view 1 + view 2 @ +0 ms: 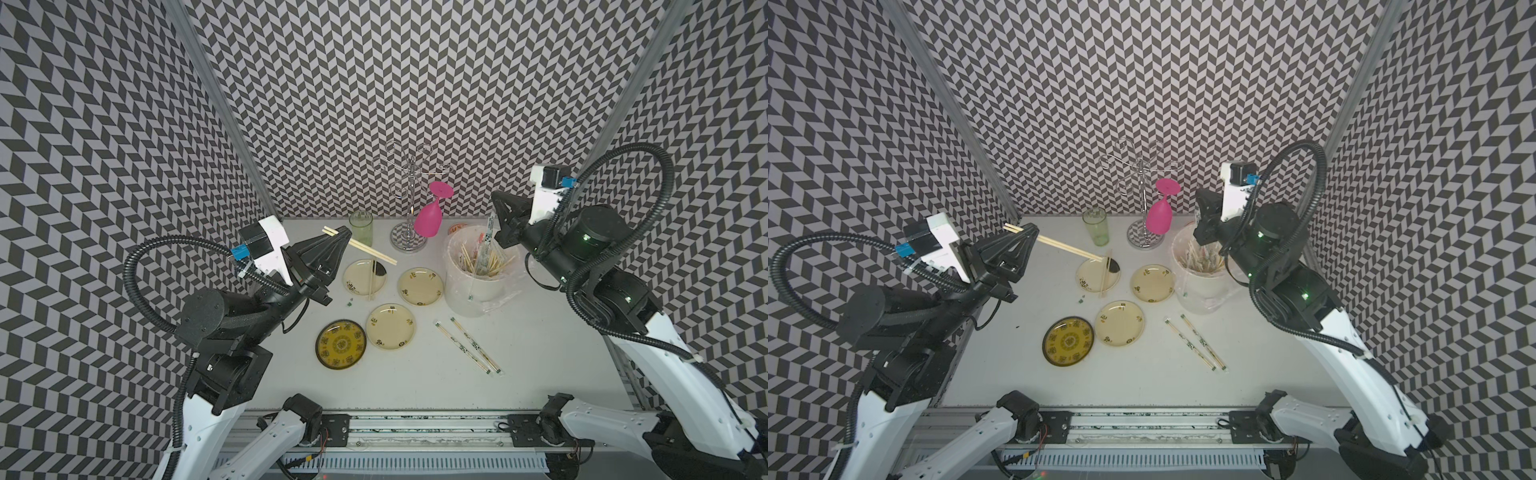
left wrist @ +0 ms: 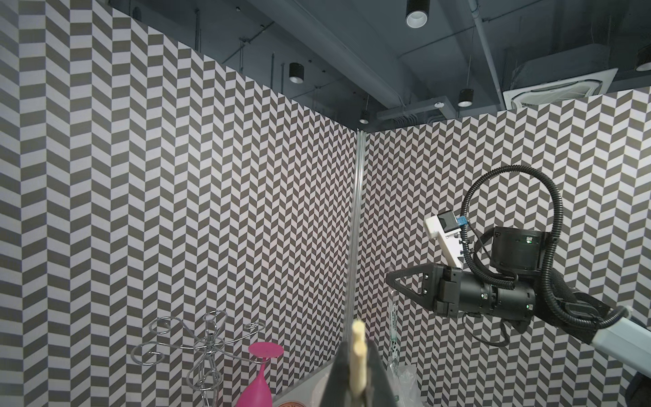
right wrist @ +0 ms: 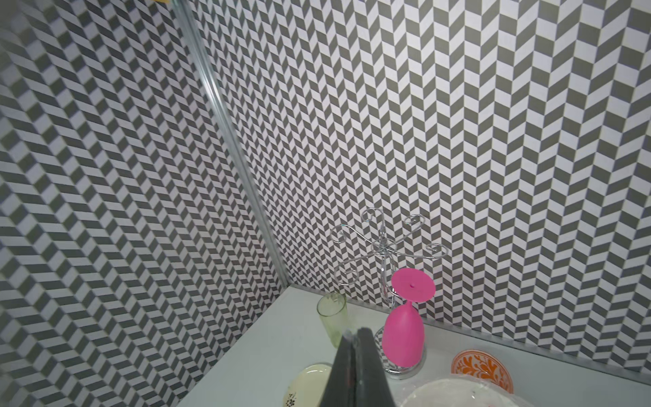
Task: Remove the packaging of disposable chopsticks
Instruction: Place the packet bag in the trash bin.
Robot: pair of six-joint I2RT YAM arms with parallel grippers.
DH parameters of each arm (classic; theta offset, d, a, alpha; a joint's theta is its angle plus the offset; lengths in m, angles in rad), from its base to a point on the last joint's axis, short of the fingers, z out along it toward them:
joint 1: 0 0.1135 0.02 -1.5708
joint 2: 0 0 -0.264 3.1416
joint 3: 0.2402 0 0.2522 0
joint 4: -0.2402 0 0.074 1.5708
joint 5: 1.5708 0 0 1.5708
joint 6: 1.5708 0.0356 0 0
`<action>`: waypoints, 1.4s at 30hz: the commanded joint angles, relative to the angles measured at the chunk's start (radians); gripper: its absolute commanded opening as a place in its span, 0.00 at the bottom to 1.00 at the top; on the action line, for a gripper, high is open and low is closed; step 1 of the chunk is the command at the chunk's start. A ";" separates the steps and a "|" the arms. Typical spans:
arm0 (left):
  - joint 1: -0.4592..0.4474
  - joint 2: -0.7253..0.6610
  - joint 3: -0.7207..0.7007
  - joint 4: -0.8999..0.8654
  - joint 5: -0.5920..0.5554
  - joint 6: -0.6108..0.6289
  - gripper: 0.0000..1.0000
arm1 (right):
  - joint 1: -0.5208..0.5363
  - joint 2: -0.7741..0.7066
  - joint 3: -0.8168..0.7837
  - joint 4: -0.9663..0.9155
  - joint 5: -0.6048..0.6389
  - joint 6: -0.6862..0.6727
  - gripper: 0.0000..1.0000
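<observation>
Left end effector [image 1: 343, 231] clamped on bare chopstick pair [image 1: 374, 252]; right end effector [image 2: 389, 279] pinching sleeve [image 2: 394, 324] over bucket [image 1: 457, 286]: release low, inside rim.

The disposable chopsticks [image 1: 380, 254] are bare pale wood, matt and dry-looking. The packaging [image 1: 463, 347] near the desk's right edge is clear, glossy plastic film. The left gripper [image 1: 344, 232] and right gripper [image 1: 496, 203] look like matt black plastic. The cream plates [image 1: 420, 286] carry a shiny glaze. At the back edge, the rack [image 1: 409, 174] is polished metal wire and the pink goblet [image 1: 428, 220] is smooth plastic. The desk [image 1: 415, 386] is matt white.
</observation>
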 commanded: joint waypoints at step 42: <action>0.005 0.052 -0.082 0.048 0.045 0.003 0.00 | -0.291 0.144 -0.510 0.204 -0.292 0.125 0.00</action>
